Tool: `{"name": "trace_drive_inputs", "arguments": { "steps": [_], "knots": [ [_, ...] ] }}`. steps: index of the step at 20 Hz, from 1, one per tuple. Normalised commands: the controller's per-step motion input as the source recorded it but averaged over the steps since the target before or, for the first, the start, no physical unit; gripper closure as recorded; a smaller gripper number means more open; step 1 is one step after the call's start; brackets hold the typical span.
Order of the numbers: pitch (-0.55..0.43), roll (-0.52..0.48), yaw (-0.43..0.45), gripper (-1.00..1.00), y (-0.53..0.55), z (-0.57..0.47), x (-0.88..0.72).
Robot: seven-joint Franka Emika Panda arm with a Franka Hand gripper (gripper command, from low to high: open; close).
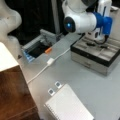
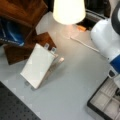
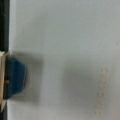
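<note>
In a front view my gripper (image 1: 96, 43) is well above the grey compartment box (image 1: 93, 58) at the right. The white and blue arm (image 1: 82, 21) reaches out above it. The same box (image 2: 103, 103) shows at a front view's bottom right, with the arm (image 2: 107, 40) above it. The wrist view shows a pale flat surface (image 3: 70, 50) and a blue fingertip of my gripper at its left edge.
A white notebook (image 1: 68, 106) (image 2: 37, 65) leans on a stand with two clips. A white cable with an adapter (image 1: 50, 61) crosses the grey table toward an open bin (image 1: 37, 48) beside an orange piece (image 1: 48, 50). A wooden box (image 1: 15, 95) and a lamp shade (image 2: 68, 11) stand nearby.
</note>
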Motion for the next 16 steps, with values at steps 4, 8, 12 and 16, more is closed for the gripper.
{"name": "trace_drive_inputs", "arguments": {
  "steps": [4,8,12,16],
  "knots": [
    [0.144,-0.112,0.283,-1.0,-0.65,0.07,0.11],
    [0.157,-0.088,0.262,-1.0,-0.76,0.11,0.17],
    [0.189,-0.143,0.245,-1.0,-0.89,0.24,0.16],
    [0.193,-0.298,0.261,-1.0,-0.77,0.28,0.12]
  ]
}}
